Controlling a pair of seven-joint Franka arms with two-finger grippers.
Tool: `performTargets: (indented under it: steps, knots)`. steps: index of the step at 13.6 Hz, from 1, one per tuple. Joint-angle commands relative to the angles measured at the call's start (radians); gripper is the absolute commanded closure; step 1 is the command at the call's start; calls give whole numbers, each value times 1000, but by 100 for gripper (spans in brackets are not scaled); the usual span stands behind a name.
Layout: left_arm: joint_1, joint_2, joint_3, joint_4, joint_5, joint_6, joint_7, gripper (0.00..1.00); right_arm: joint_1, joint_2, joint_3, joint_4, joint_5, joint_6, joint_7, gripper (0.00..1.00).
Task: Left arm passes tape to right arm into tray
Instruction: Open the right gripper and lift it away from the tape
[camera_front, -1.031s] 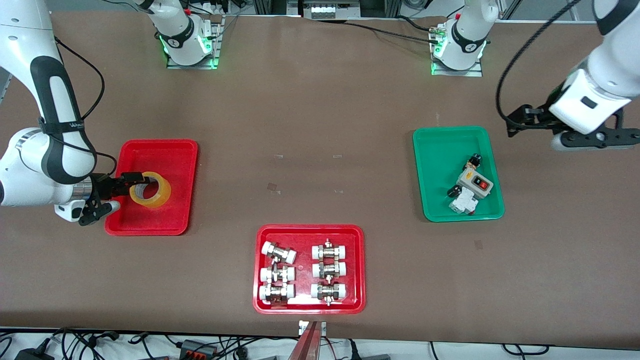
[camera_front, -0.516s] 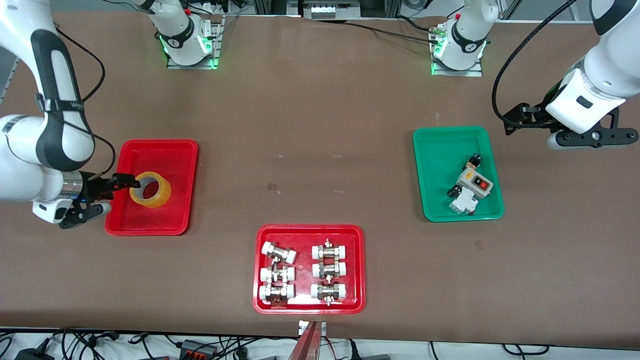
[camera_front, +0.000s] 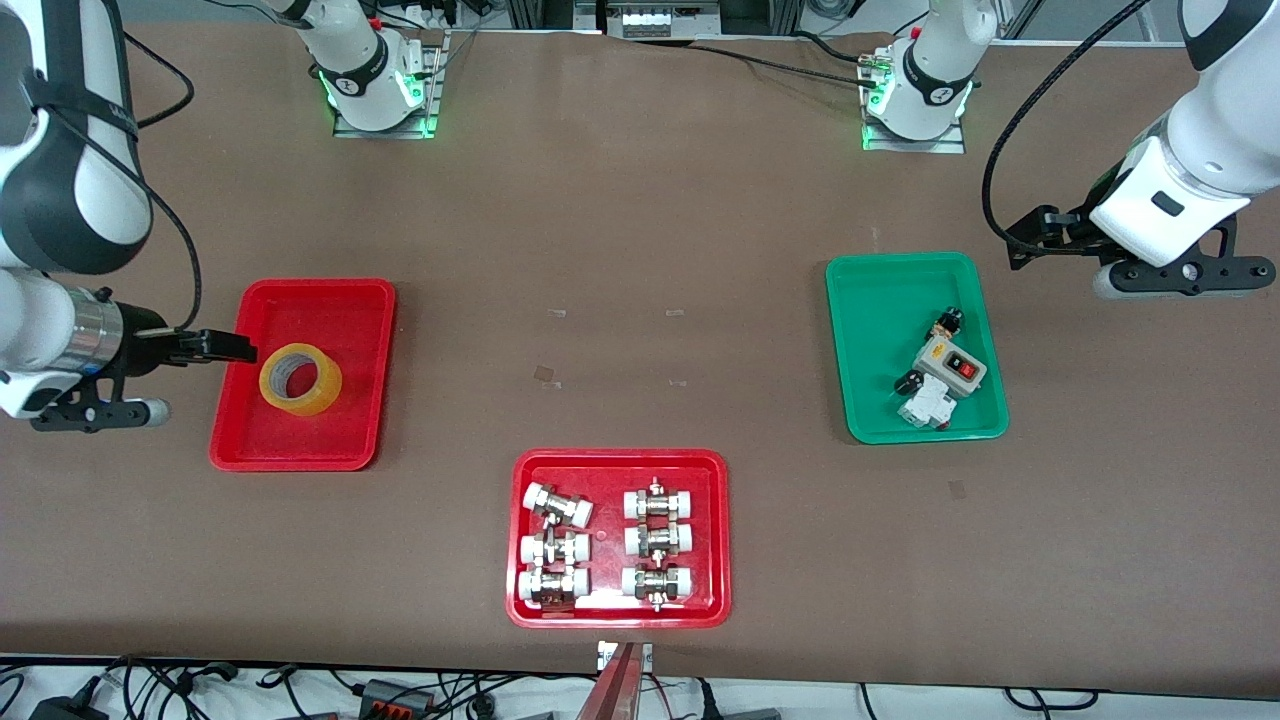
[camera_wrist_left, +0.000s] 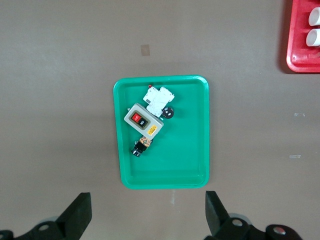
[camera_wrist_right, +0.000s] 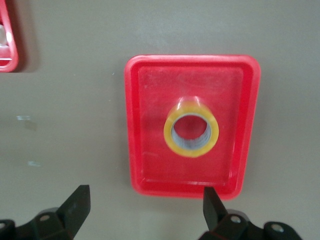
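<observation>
The tape (camera_front: 300, 379) lies flat in the plain red tray (camera_front: 350, 300), free of both grippers. In the right wrist view the tape (camera_wrist_right: 191, 133) rests near the middle of the tray (camera_wrist_right: 145, 100). My right gripper (camera_front: 235, 347) hangs open over the tray's rim at the right arm's end of the table, beside the roll and not touching it; nothing sits between its fingers (camera_wrist_right: 146, 206). My left gripper (camera_front: 1030, 240) waits open and empty above bare table beside the green tray (camera_front: 880, 270), whose rim lies past its fingers (camera_wrist_left: 147, 212) in the left wrist view.
The green tray (camera_wrist_left: 200, 90) holds a grey switch box (camera_front: 950, 365) and small parts. A wider red tray (camera_front: 618, 458) with several white-capped metal fittings sits near the front camera at the table's middle. Both arm bases stand along the table edge farthest from the camera.
My right gripper has drawn back off the tape toward the right arm's end of the table, leaving the roll in the tray. The left arm shifted only slightly.
</observation>
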Motion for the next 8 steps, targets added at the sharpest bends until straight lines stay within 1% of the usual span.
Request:
performTargets:
  steps: [1,3,5,6,7,8]
  knots:
    - [-6,15,-2,32,-11,-14,16,0,-1,14,-5,160,-16,-117,33,0]
    - [-8,15,-3,32,-12,-14,15,0,-10,14,-8,206,-18,-122,31,0]
    - [-6,15,-3,29,-15,-14,17,0,-11,14,-8,208,-82,-113,34,0]
    - [-5,15,-3,28,-17,-14,17,0,-6,13,-8,208,-101,-107,36,0]
    - [-5,15,-3,28,-17,-14,17,0,-1,-1,-6,203,-105,-76,36,0]
    - [-5,15,-3,28,-17,-14,17,0,0,-19,-6,176,-105,-17,34,0]
